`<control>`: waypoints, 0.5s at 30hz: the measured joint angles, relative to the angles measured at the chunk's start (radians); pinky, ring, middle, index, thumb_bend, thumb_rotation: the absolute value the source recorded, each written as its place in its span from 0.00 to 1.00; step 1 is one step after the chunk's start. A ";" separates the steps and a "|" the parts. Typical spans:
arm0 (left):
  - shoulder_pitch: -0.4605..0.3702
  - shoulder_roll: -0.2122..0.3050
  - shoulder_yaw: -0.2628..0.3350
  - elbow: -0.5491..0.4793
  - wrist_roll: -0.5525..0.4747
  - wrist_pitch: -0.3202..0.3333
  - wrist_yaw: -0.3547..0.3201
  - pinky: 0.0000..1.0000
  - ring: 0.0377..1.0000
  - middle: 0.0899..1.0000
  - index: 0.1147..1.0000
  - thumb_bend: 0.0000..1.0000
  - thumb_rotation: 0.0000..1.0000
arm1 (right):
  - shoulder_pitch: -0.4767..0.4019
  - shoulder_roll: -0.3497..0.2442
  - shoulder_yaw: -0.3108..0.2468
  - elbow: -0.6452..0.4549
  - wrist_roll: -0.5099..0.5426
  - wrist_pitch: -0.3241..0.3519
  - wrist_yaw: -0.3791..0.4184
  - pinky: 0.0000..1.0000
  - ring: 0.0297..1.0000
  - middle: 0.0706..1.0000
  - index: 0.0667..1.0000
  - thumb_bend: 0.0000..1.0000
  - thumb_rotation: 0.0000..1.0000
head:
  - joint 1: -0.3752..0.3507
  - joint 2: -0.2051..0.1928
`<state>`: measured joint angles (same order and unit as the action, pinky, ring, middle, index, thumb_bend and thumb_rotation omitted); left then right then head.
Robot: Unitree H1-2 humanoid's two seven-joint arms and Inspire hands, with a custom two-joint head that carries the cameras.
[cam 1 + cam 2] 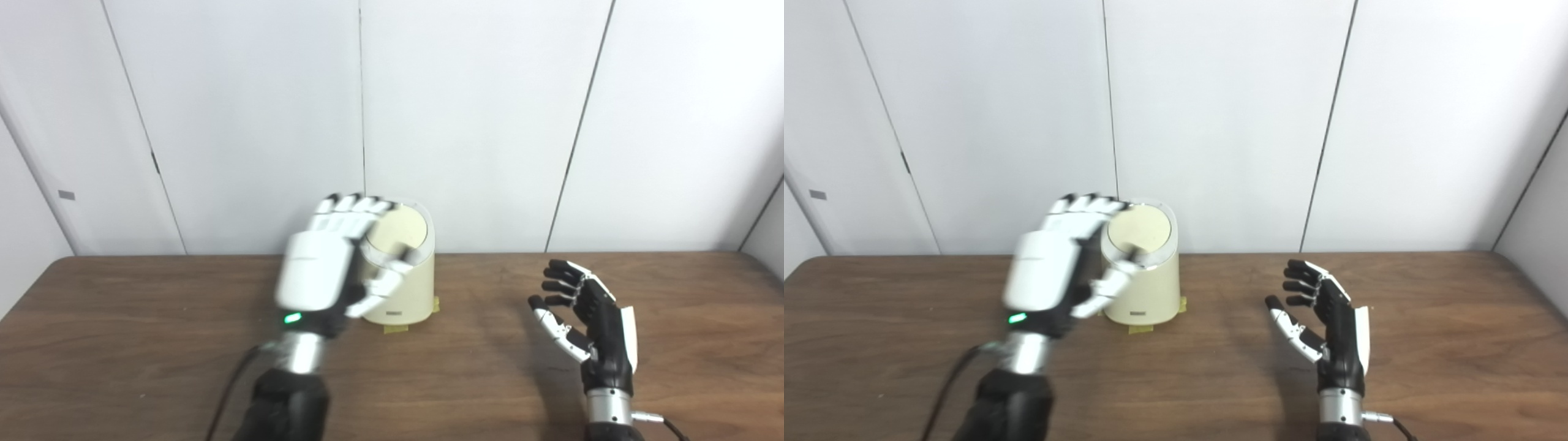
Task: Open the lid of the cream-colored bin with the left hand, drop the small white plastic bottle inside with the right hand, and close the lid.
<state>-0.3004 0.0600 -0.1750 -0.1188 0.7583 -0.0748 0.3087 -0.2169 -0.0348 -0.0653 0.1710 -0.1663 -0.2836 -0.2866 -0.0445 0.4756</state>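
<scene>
The cream-colored bin (409, 288) stands upright at the back middle of the table, its round lid (401, 231) lying flat in the rim. My left hand (327, 263) is raised just left of the bin, blurred, fingers spread and reaching over the rim's left edge, thumb near the lid. It holds nothing. My right hand (585, 321) hovers open over the table to the right, palm facing left, fingers curled and empty. No small white bottle shows in either view.
Yellow tape tabs (397, 329) mark the bin's base on the brown wooden table (153, 343). White wall panels (245, 122) rise right behind the table's back edge. A black cable (223, 392) trails from the left forearm.
</scene>
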 measured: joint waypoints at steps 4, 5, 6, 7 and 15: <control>0.082 -0.008 0.080 0.015 -0.294 -0.070 -0.036 0.63 0.71 0.70 0.68 0.18 0.74 | 0.000 0.000 0.000 0.002 0.006 -0.001 0.002 0.55 0.64 0.66 0.65 0.25 0.11 | 0.000 -0.002; 0.101 -0.010 0.096 0.030 -0.362 -0.086 -0.045 0.63 0.71 0.70 0.67 0.20 0.63 | 0.001 0.001 0.000 0.002 0.011 -0.001 0.003 0.55 0.64 0.66 0.66 0.25 0.12 | 0.000 0.000; 0.119 -0.011 0.110 0.048 -0.408 -0.097 -0.052 0.64 0.71 0.70 0.67 0.21 0.55 | 0.001 0.001 0.000 0.001 0.014 -0.001 0.003 0.55 0.63 0.66 0.66 0.26 0.13 | 0.000 0.003; 0.137 -0.011 0.121 0.064 -0.444 -0.110 -0.058 0.64 0.70 0.70 0.67 0.22 0.46 | 0.001 0.001 0.000 0.000 0.013 -0.001 0.003 0.54 0.63 0.65 0.66 0.26 0.14 | 0.002 0.003; 0.193 -0.010 0.174 0.120 -0.493 -0.188 -0.067 0.64 0.71 0.71 0.68 0.22 0.41 | 0.005 -0.001 -0.001 -0.006 0.004 -0.002 0.003 0.54 0.63 0.65 0.65 0.26 0.14 | -0.002 0.011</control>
<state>-0.1070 0.0496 -0.0013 0.0010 0.2657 -0.2629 0.2418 -0.2115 -0.0355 -0.0660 0.1647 -0.1628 -0.2856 -0.2838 -0.0460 0.4862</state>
